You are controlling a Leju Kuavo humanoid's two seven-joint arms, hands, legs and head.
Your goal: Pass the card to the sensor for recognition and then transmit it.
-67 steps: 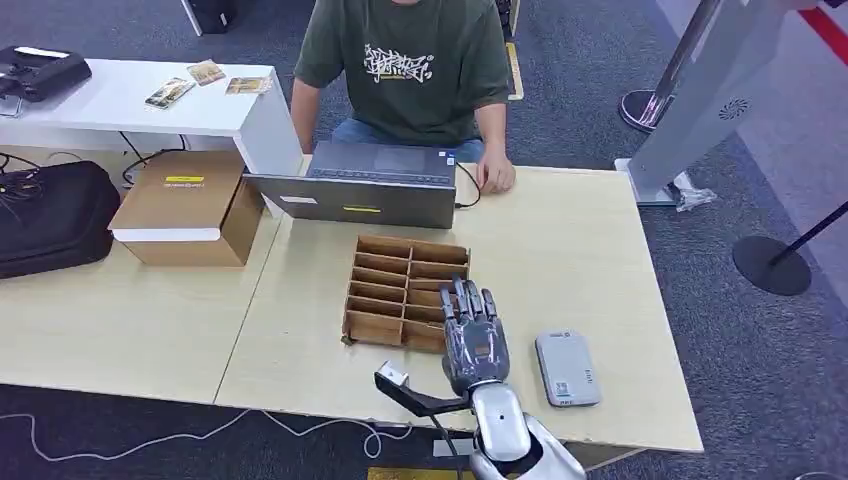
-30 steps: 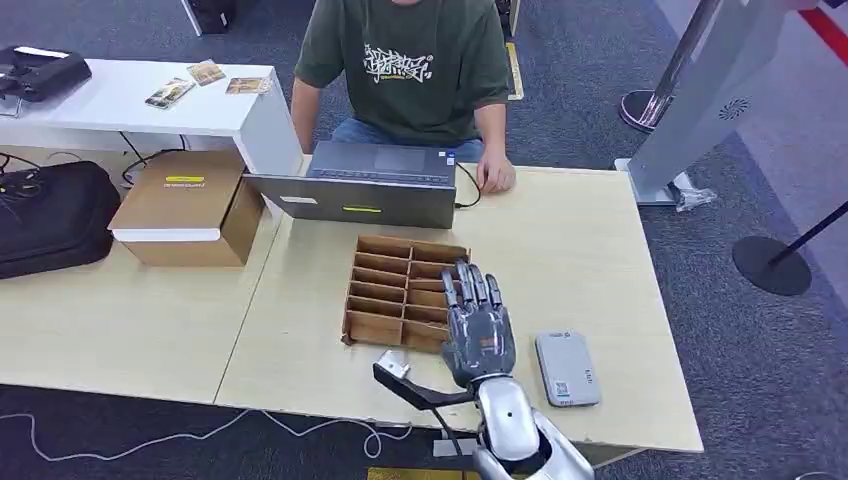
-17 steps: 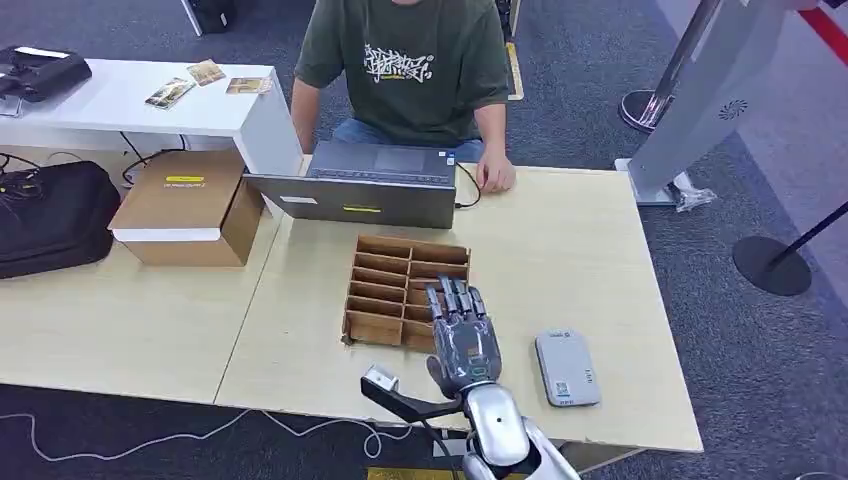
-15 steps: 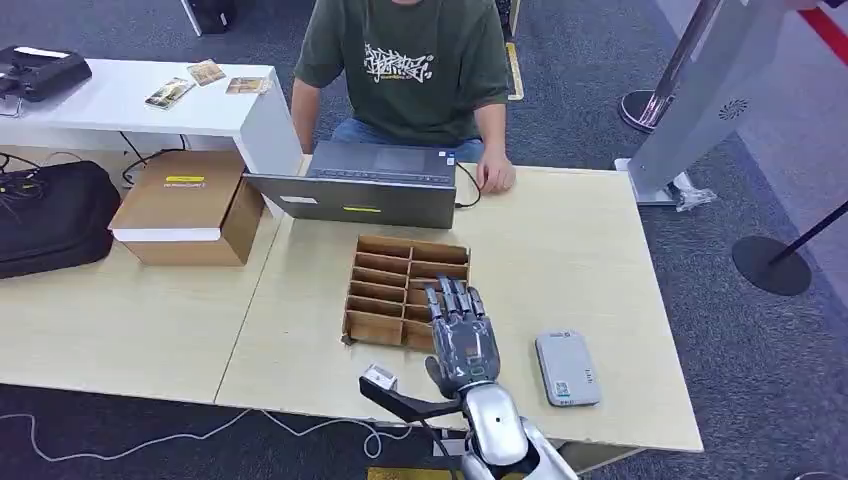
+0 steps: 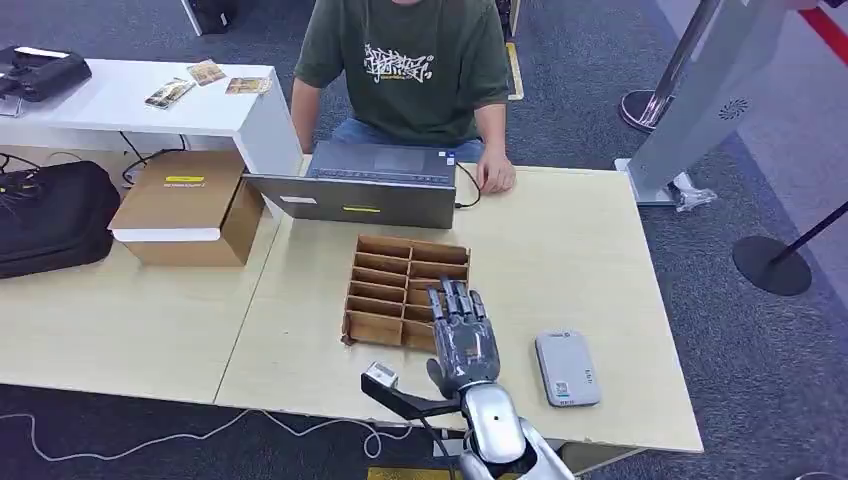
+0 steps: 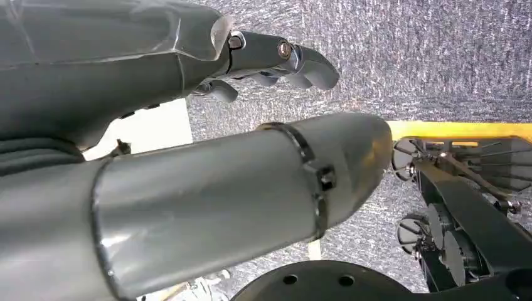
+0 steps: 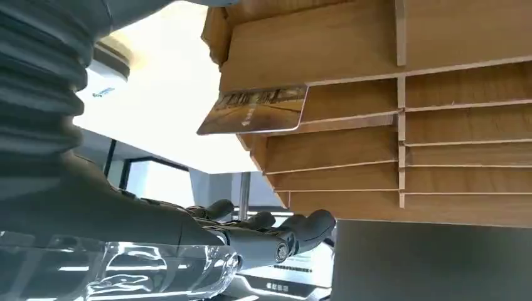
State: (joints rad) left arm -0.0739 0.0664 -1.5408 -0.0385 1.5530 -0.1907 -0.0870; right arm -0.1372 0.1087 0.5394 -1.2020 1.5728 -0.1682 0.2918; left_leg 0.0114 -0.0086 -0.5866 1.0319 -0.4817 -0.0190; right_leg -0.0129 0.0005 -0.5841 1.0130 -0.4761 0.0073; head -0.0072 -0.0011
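Card [image 7: 254,111]: a thin brown-and-gold printed card, seen in the right wrist view standing in a slot of the wooden divider box [image 5: 405,291], one end poking out past the box's side wall (the printing is too small to read).
Divider box: an open tray of light brown wood split into two columns of narrow slots; it sits on the pale table, between the laptop and the table's near edge.
Sensor [image 5: 567,367]: a flat grey rounded-rectangle pad with a small label on top, lying flat on the table just to the right of the box, apart from it.
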